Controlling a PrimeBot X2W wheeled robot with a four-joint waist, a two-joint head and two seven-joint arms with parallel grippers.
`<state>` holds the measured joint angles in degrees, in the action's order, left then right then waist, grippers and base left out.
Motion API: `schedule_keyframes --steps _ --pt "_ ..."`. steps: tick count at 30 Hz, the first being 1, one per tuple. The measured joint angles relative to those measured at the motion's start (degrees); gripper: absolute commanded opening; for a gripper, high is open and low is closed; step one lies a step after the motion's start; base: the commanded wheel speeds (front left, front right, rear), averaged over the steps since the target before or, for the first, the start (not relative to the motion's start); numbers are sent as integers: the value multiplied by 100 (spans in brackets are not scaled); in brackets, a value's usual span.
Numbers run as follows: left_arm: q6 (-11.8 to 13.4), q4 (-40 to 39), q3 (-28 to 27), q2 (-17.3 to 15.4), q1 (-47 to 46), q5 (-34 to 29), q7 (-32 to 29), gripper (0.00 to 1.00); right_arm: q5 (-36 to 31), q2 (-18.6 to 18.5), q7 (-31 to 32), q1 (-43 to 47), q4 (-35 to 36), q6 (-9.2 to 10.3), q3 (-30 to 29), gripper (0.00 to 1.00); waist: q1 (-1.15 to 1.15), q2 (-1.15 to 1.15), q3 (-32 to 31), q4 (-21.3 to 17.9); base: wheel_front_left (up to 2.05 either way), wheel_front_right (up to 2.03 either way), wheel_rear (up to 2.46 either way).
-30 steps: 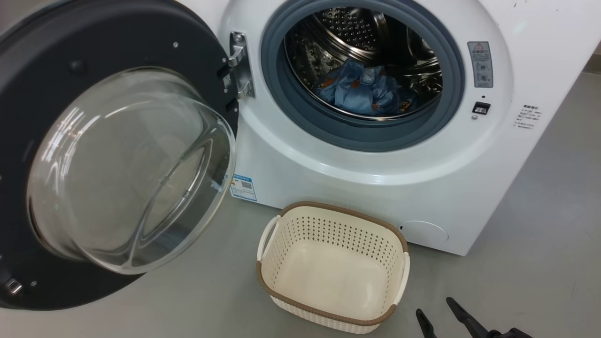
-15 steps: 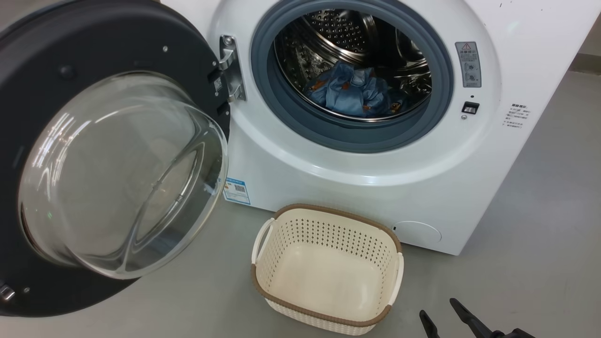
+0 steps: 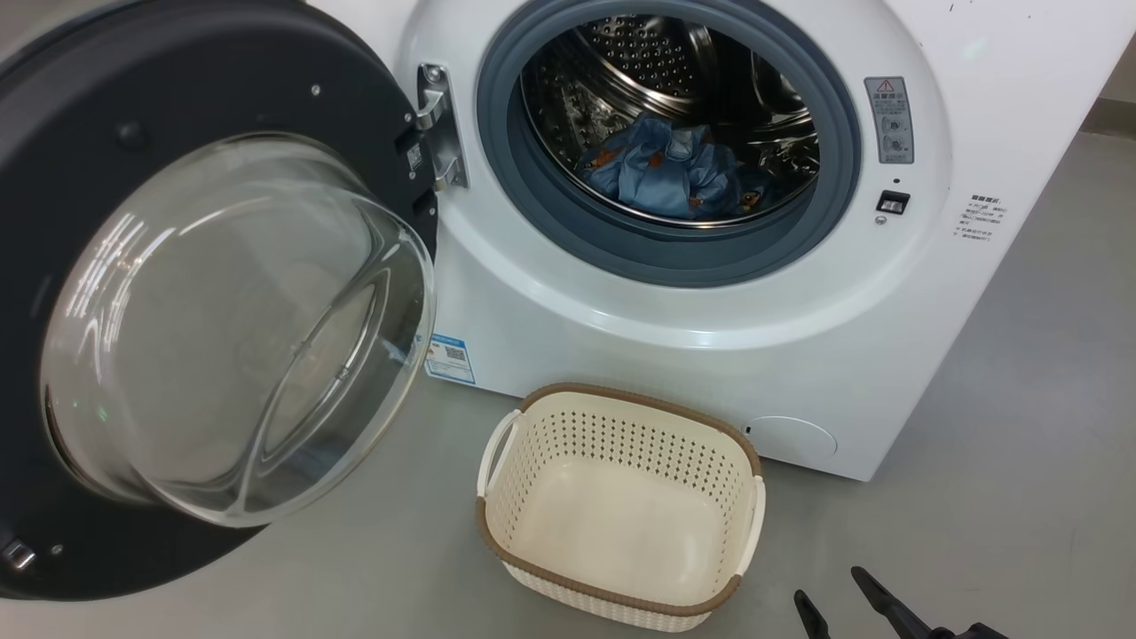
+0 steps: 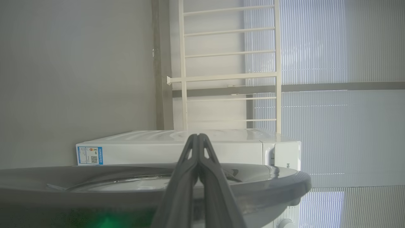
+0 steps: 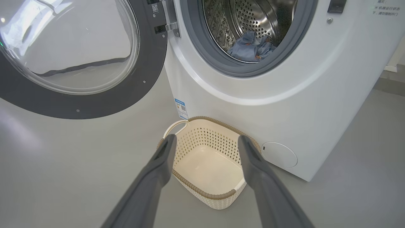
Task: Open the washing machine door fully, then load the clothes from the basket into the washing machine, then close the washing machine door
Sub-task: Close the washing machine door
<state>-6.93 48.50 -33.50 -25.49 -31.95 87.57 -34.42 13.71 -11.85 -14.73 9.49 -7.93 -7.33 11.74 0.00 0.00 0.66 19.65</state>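
Observation:
The washing machine [image 3: 710,311] stands with its door [image 3: 115,80] swung wide to the left, the glass bowl [image 3: 231,328] facing me. Light-blue clothes [image 3: 674,173] with orange motifs lie inside the steel drum, and they show as clothes [image 5: 251,47] in the right wrist view too. The cream basket [image 3: 612,395] sits empty on the floor before the machine. My right gripper [image 3: 830,590] is open, low at the right; in its wrist view the right gripper [image 5: 207,139] frames the basket [image 5: 205,193]. My left gripper [image 4: 198,136] is shut on nothing, pointing past the door's grey edge [image 4: 269,186]; whether it touches the door I cannot tell.
Grey floor [image 3: 1021,444] spreads to the right of the machine and in front of the basket. The open door overhangs the floor on the left. A white rack [image 4: 227,76] and window blinds [image 4: 341,47] stand behind the machine.
The head camera has shifted slightly, so the whole picture has slid a little. Door, basket and clothes keep their places. Both grippers hold their states.

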Motion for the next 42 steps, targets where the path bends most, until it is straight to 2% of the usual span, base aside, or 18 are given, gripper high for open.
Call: schedule_keyframes --steps 8,16,29,36,42 --pt "-9 -65 129 -3 99 57 -580 0 0 -3 1 -1 0 0 29 100 0 0 -23 34 0 0 0" --pt "118 -313 163 33 283 209 -1031 0 1 -4 0 -1 2 0 27 100 0 0 -16 79 0 0 0" --pt "438 -1162 391 441 698 304 -1656 0 -4 137 0 -10 3 0 -37 100 0 0 75 249 0 0 0" --pt "703 -1766 454 590 977 393 -1890 0 -9 301 1 -11 4 0 -116 100 0 0 75 323 0 0 0" --pt "953 -2475 550 862 1272 424 -2028 0 -9 482 1 -16 2 0 -176 100 0 0 39 377 0 0 0"
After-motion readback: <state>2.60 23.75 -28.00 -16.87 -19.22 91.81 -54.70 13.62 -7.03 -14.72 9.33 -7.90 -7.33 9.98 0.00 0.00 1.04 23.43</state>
